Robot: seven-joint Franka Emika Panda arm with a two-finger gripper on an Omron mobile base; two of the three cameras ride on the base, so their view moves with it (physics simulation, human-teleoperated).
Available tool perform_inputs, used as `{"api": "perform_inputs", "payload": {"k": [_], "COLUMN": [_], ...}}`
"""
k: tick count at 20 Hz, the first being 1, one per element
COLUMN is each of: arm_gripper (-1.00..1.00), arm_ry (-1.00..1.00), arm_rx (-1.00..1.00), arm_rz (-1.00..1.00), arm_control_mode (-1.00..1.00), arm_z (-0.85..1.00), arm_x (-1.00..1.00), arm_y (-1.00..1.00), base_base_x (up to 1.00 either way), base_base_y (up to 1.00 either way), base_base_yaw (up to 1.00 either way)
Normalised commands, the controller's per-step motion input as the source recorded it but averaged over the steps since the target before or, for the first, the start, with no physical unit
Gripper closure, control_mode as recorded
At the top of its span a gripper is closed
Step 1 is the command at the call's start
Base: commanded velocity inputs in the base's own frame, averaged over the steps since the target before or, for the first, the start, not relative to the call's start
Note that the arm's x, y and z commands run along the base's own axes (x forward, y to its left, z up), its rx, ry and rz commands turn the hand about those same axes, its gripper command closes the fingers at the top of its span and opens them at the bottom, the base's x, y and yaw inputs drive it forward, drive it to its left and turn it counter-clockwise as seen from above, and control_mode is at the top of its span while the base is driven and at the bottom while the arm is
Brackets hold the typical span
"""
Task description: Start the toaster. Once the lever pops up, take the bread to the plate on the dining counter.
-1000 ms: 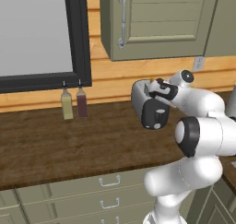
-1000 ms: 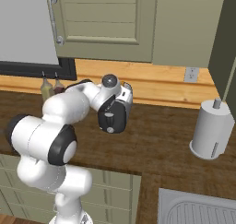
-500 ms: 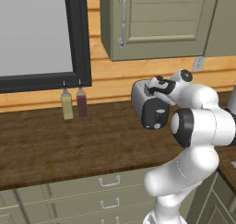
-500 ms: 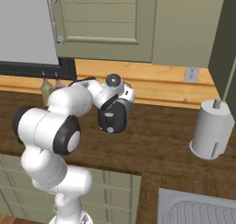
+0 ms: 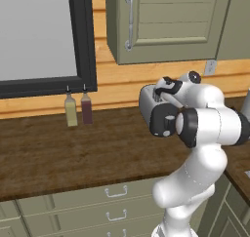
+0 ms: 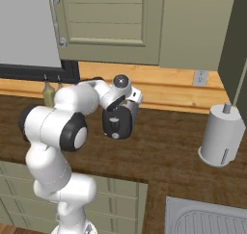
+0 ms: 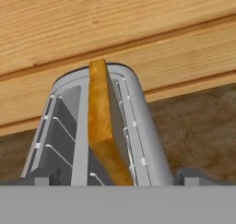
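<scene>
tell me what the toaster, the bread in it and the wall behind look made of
Toaster: looks like brushed silver-grey metal, smooth with a soft sheen, thin wire guides in its slots.
Bread: golden-tan, matte, slightly grainy crust, like baked bread.
Wall: pale horizontal wood planks with visible grain; probably unpolished, since no gloss shows.

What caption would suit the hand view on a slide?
Open gripper poised over the silver toaster, a golden bread slice standing in one slot.

A home kitchen: a dark wood worktop [image 5: 58,158] over sage-green drawers [image 5: 97,204], wall cabinets [image 5: 166,21], 2 condiment bottles [image 5: 78,109], a sink [image 6: 207,218], a paper-towel roll [image 6: 221,136].
</scene>
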Motion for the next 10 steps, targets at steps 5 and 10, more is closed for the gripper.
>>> {"api": "perform_inputs", "payload": {"k": [5, 10], "arm_gripper": [-1.0, -1.0], "arm_ry": [0.0, 0.0], "arm_rx": [0.0, 0.0], "arm_rz": [0.0, 0.01], "arm_control_mode": [-1.0, -1.0], "arm_z": [-0.26, -0.42], "arm_x": [0.2, 0.12], "arm_y": [0.0, 0.03], "base_base_x": [0.0, 0.0], "base_base_y": [0.0, 0.0], "base_base_yaw": [0.0, 0.0]}}
